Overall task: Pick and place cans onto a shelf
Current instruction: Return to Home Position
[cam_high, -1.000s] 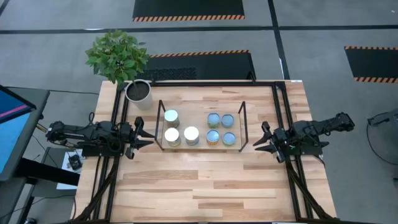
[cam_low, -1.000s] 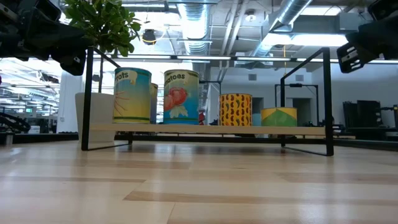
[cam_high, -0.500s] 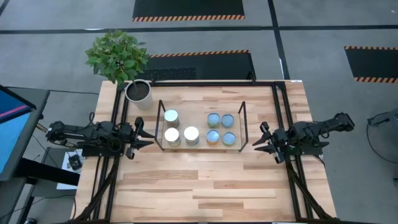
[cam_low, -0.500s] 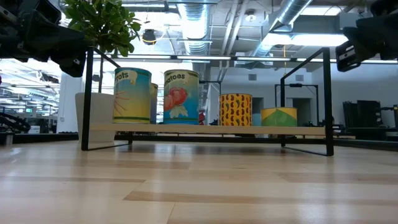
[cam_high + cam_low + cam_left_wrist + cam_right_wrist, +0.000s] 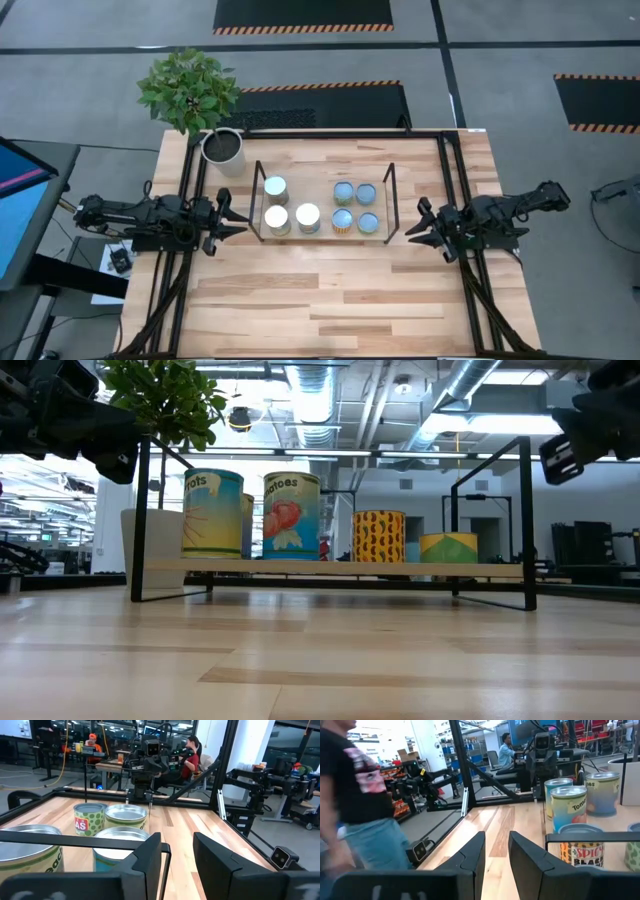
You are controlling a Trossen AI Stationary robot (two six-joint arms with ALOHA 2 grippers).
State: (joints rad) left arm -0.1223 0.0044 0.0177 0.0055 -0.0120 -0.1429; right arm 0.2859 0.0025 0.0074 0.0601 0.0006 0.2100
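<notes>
Seven cans stand upright on their bases on the light-wood shelf [image 5: 315,188] at the table's middle. Three have white tops, such as [image 5: 276,217]; several have pale blue tops, such as [image 5: 343,192]. In the low view the cans [image 5: 291,515] stand in a row on the shelf board [image 5: 330,568]. My left gripper [image 5: 234,215] is open and empty just left of the shelf, its fingers pointing at it [image 5: 177,860]. My right gripper [image 5: 415,222] is open and empty just right of the shelf [image 5: 496,854].
A white plant pot [image 5: 222,147] with a green plant stands at the table's far left, close to the shelf's left wire upright [image 5: 258,200]. Bare tabletop [image 5: 320,290] lies between the shelf and the near edge. A person [image 5: 362,800] stands on the near side of the table.
</notes>
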